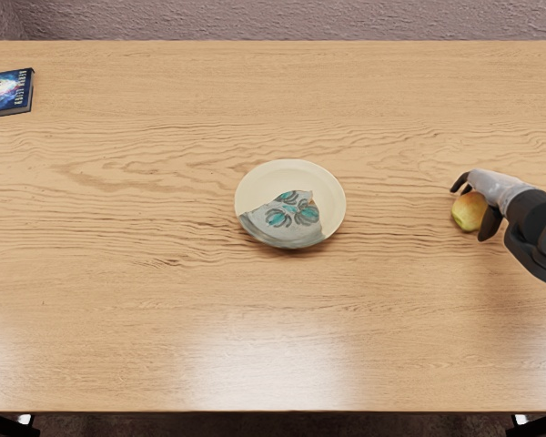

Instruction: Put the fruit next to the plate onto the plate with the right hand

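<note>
A round cream plate (264,187) with a teal and grey pattern lies at the middle of the wooden table. Far to its right, near the table's right edge, a small yellow-green fruit (467,214) rests on the table. My right hand (474,204) comes in from the right edge and hovers over the fruit. Its fingers (459,183) reach past the fruit's far side and its thumb (490,225) hangs at the near right side. The fingers are spread and do not clasp the fruit. The left arm does not show.
A dark blue book (6,91) lies at the far left edge of the table (146,300). Bare wood stretches between the fruit and the plate.
</note>
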You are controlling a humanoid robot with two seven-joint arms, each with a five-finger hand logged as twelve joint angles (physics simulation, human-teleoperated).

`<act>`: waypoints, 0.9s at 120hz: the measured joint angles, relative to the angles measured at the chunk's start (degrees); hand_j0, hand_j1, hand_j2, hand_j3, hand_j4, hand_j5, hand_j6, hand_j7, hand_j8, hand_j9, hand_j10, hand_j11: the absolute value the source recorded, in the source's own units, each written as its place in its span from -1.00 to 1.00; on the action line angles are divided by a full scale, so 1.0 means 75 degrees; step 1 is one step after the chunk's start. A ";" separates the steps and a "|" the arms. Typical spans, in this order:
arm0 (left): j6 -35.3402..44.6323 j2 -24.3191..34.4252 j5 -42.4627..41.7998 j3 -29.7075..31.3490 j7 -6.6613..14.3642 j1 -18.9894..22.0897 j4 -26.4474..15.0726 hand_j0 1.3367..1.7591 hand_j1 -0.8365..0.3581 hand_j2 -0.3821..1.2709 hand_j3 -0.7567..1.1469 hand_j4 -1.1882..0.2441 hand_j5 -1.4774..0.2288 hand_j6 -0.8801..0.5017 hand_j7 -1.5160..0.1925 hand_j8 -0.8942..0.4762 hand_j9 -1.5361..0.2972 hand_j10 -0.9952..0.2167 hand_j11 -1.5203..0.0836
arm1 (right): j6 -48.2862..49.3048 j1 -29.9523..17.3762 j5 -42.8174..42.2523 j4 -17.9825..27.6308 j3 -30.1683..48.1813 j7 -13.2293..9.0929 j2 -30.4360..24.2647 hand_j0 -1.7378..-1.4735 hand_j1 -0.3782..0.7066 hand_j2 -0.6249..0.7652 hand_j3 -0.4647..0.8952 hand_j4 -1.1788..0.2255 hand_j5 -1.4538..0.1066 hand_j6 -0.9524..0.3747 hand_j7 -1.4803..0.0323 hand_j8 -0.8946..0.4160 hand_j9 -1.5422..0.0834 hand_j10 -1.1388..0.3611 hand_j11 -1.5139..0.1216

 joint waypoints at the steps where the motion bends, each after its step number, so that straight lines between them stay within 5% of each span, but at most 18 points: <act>1: 0.0000 0.0000 0.0000 0.0000 0.0000 -0.0001 0.0000 0.52 0.97 -0.54 -0.21 0.65 0.72 0.26 0.76 0.29 0.66 0.63 0.88 | -0.0002 -0.0001 0.0000 -0.0001 0.0000 0.0000 0.0000 -0.40 -0.19 -0.19 -0.32 0.18 0.29 -0.10 0.36 -0.17 0.34 0.05 0.30; 30: 0.0000 0.0000 -0.0001 0.0000 -0.0001 -0.0001 0.0000 0.52 0.97 -0.54 -0.21 0.65 0.72 0.26 0.76 0.29 0.66 0.63 0.88 | -0.0018 -0.0015 0.0010 -0.0008 -0.0001 0.0000 0.0000 -0.39 -0.03 -0.18 -0.32 0.06 0.15 -0.17 0.22 -0.25 0.21 -0.06 0.17; 62: 0.0000 0.0000 -0.0001 -0.0002 -0.0004 0.0001 0.0000 0.52 0.97 -0.54 -0.21 0.65 0.72 0.26 0.76 0.29 0.66 0.63 0.88 | -0.0022 -0.0075 -0.0005 -0.0008 0.0004 -0.0003 0.0001 -0.33 0.03 -0.10 -0.32 -0.08 -0.08 -0.07 -0.03 -0.11 -0.03 -0.25 -0.07; 85: 0.0000 0.0000 0.0000 -0.0001 -0.0001 -0.0001 0.0000 0.52 0.97 -0.54 -0.21 0.65 0.72 0.26 0.76 0.29 0.66 0.63 0.88 | -0.0019 -0.0104 -0.0006 -0.0022 0.0012 -0.0001 0.0000 -0.32 0.03 0.15 -0.32 -0.20 -0.26 -0.21 -0.22 -0.17 -0.21 -0.37 -0.25; 108: 0.0000 0.0000 0.0001 -0.0001 -0.0001 0.0000 0.0000 0.52 0.97 -0.54 -0.21 0.65 0.72 0.26 0.76 0.29 0.66 0.63 0.88 | 0.0008 -0.0105 0.0041 -0.0084 0.0024 -0.0004 0.0001 -0.31 0.07 0.19 -0.32 -0.10 -0.43 -0.10 -0.35 -0.10 -0.36 -0.29 -0.40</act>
